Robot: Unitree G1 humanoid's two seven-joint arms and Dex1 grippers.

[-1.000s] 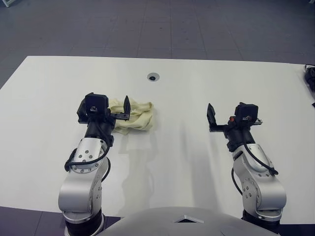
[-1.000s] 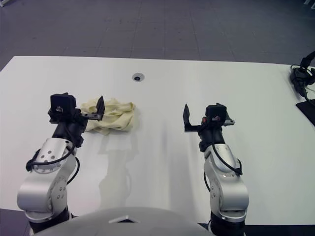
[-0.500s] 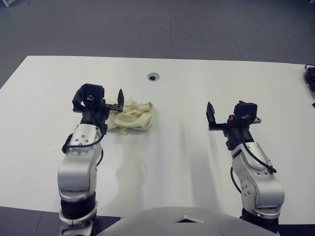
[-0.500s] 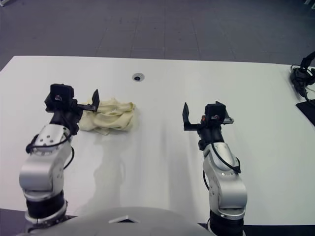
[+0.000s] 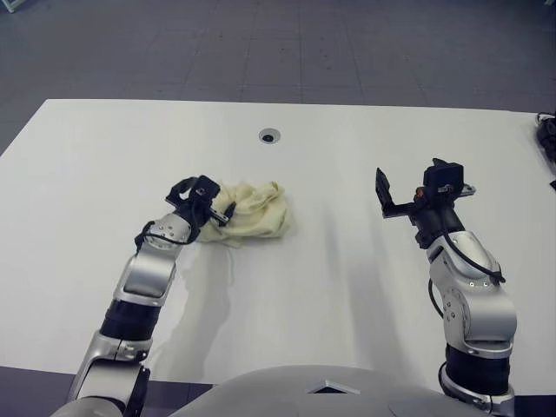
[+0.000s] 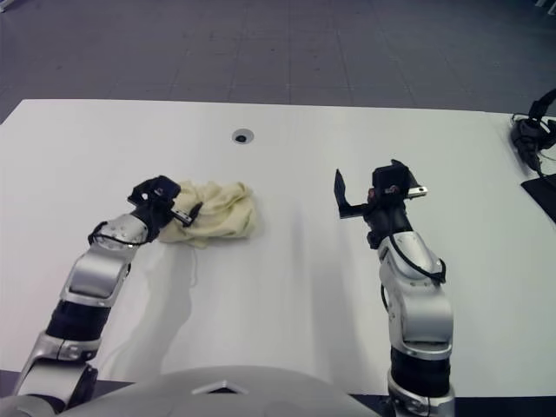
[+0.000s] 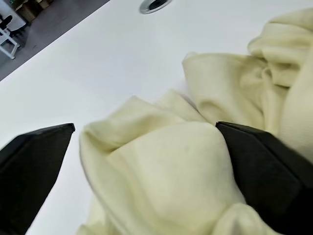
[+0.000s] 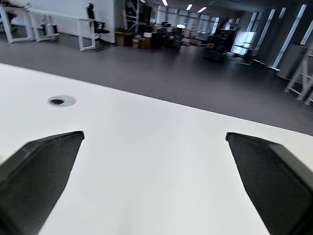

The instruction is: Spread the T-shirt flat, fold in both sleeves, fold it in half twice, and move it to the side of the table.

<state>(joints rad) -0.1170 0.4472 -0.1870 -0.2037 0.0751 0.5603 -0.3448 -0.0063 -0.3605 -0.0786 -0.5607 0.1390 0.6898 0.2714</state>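
- The left gripper (image 5: 208, 209) sits low on the table at the left-centre of the head view. Its two dark fingers (image 7: 30, 166) are spread wide, with a bulging fold of the T-shirt (image 5: 254, 213) between them. They press into the cloth's left side but have not closed on it.
- The right gripper (image 5: 423, 193) hangs above the table at the right-centre of the frame. Its fingers (image 8: 34, 171) are equally wide apart, with nothing between them.
- The T-shirt is pale yellow, soft and thick. It is bunched into a crumpled heap of rolls and creases, and no sleeve or hem can be told apart.
- The heap lies left of the frame's centre, below and just left of the round hole (image 5: 270, 135), and well apart from the right gripper.
- The white table (image 5: 347, 287) has bare surface on every side of the heap. There is a broad band toward the far edge at the top, a wide stretch between the heap and the right gripper, and more room out to the slanting left edge.
- Dark cables (image 6: 532, 130) lie at the table's far right edge, well away from the cloth.
- Count: one T-shirt, two grippers, one table, one round hole.
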